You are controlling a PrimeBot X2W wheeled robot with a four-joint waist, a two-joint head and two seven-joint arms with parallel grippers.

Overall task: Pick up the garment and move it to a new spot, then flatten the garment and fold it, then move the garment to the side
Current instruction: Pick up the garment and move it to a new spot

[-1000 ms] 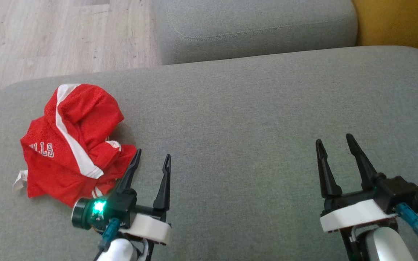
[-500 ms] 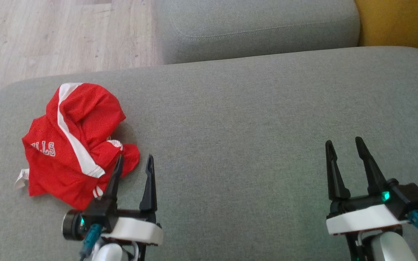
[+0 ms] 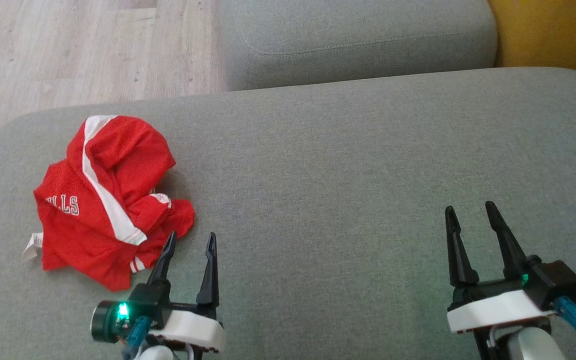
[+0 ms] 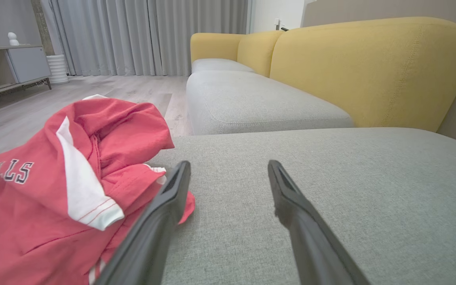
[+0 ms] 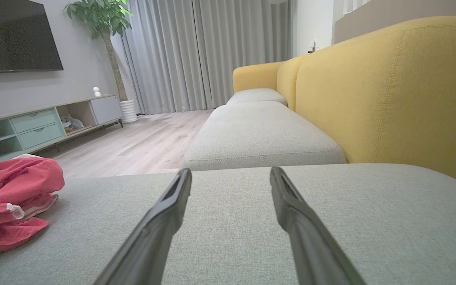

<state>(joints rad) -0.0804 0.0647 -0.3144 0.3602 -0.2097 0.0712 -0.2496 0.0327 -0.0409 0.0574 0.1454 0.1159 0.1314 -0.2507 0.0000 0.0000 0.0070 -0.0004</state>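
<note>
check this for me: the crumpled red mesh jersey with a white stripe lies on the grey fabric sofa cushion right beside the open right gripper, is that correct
Not quite. The crumpled red mesh jersey lies on the grey fabric sofa cushion beside the open left gripper, not the right gripper, which is well away from it across the cushion. The head view shows this.

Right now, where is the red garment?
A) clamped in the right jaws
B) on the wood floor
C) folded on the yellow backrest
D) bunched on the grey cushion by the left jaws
D: the red garment lies crumpled on the grey cushion beside the open left jaws.
</note>
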